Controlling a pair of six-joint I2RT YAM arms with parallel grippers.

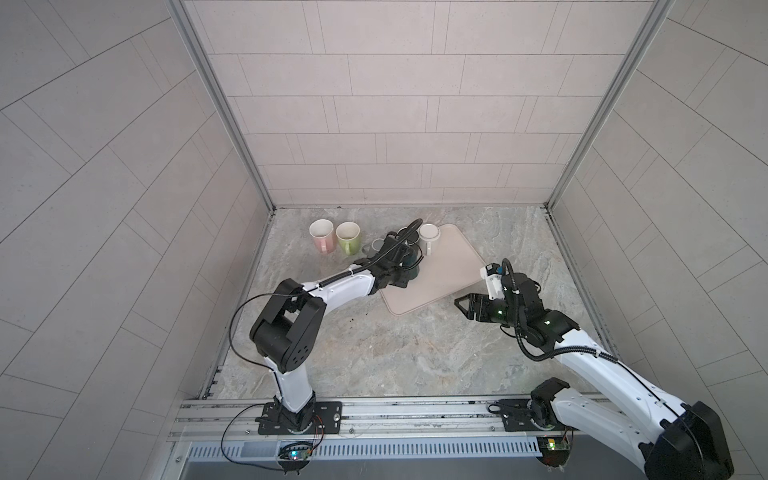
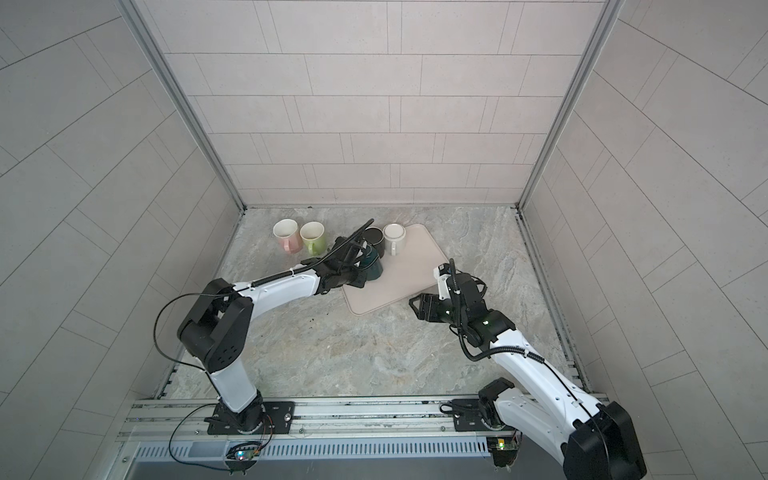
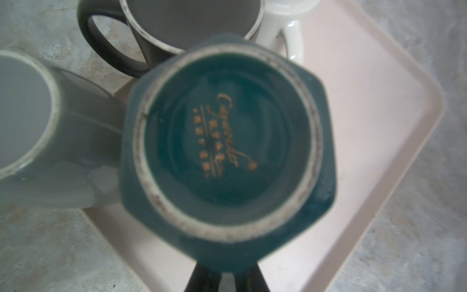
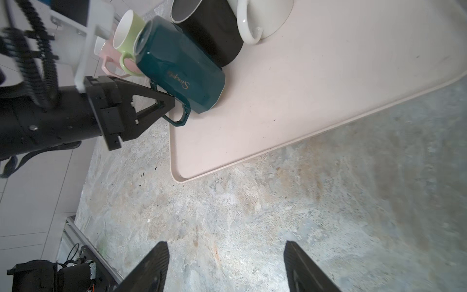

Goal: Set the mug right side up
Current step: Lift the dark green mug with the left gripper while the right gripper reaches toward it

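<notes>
The dark teal mug [image 4: 182, 68] is mouth-down on the pink tray [image 4: 303, 88] and tilted, one edge of its rim on the tray. Its base with gold print fills the left wrist view [image 3: 227, 141]. My left gripper [image 4: 169, 102] is shut on the mug's handle, and its black fingers [image 3: 202, 278] show just under the mug. In both top views the left gripper [image 1: 407, 271] sits at the tray's left edge, over the mug [image 2: 372, 264]. My right gripper [image 1: 459, 303] hangs open and empty over the stone table, off the tray's near right edge [image 4: 225, 244].
A black mug [image 4: 212, 35] and a white mug [image 1: 430, 237] stand close behind the teal one at the tray's far corner. A pink mug [image 1: 322, 237] and a green mug stand on the table to the left, and a grey mug on the tray's left corner. Walls enclose three sides.
</notes>
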